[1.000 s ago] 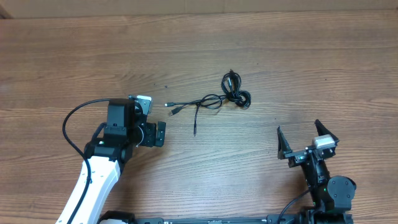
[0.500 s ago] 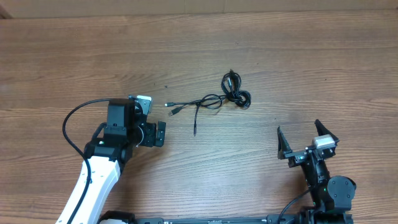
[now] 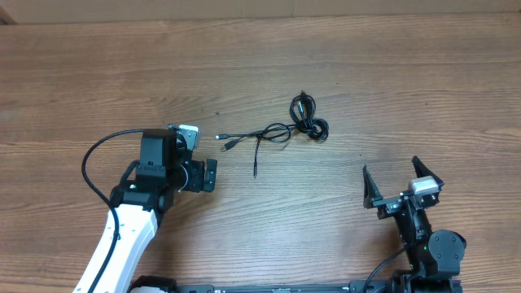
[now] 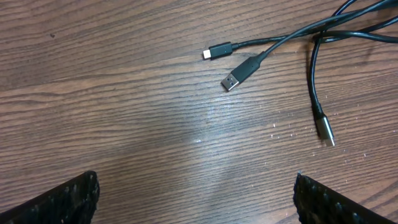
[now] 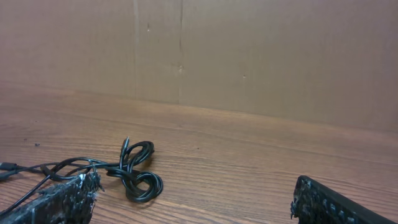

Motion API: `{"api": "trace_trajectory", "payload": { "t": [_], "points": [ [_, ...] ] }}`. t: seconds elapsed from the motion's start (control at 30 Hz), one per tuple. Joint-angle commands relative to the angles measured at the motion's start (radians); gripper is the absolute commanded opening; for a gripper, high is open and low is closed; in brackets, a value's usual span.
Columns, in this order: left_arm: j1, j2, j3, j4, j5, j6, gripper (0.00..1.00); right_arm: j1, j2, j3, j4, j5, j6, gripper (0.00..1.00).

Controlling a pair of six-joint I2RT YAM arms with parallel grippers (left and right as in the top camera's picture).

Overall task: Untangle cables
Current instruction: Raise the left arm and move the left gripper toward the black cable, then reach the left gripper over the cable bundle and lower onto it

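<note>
— Since nothing has shifted over the last second, what goes in the log?

— Both arms idle. My left claw (image 3: 210, 175) hangs over the bare table (image 3: 366, 81), jaws spread as wide as they go, nothing between them. My right claw (image 3: 396, 181) is the same: wide open, empty, parked close to my own base and well apart from the work.

— And the cables?

— The cables (image 3: 281, 130) lie where they lay, flat on the wood, out beyond both claws and between them. Nearest my left claw are three loose ends. A slim plug (image 4: 217, 51) and a flat silvery-mouthed plug (image 4: 239, 73) sit just beside each other, and a third plug (image 4: 323, 127) lies off alone on its own strand. Farther along the strands cross. Beyond that is the knot (image 3: 310, 124), a tight cluster of loops, more toward my right side. Behind everything stands a brown board wall (image 5: 249, 56).

— What does the stillness mean for the job?

— My judgement: untangling not yet begun. No strand gripped, knot intact. The free ends by my left claw look like the easy start. The knot would likely want my right claw to pin it while the left draws a strand out. Risk: thin cord lying flat, easy to miss on closing.
</note>
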Motion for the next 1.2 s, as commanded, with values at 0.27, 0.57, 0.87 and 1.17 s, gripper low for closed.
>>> {"api": "trace_trajectory", "payload": {
  "t": [0.27,0.57,0.87,1.17],
  "points": [
    [-0.007,0.006,0.024,-0.002,0.018,0.019,1.0,-0.007,-0.012,-0.01,0.006,-0.006,0.0,1.0],
    [-0.007,0.006,0.024,0.0,0.018,0.019,1.0,-0.007,-0.012,-0.01,0.006,-0.006,0.0,1.0],
    [-0.008,0.006,0.03,0.007,0.017,0.019,1.0,-0.007,-0.012,-0.01,0.006,-0.006,0.0,1.0],
    [-0.008,0.008,0.216,-0.125,-0.008,0.061,1.0,-0.007,-0.012,-0.01,0.006,-0.006,0.0,1.0]
  ]
}}
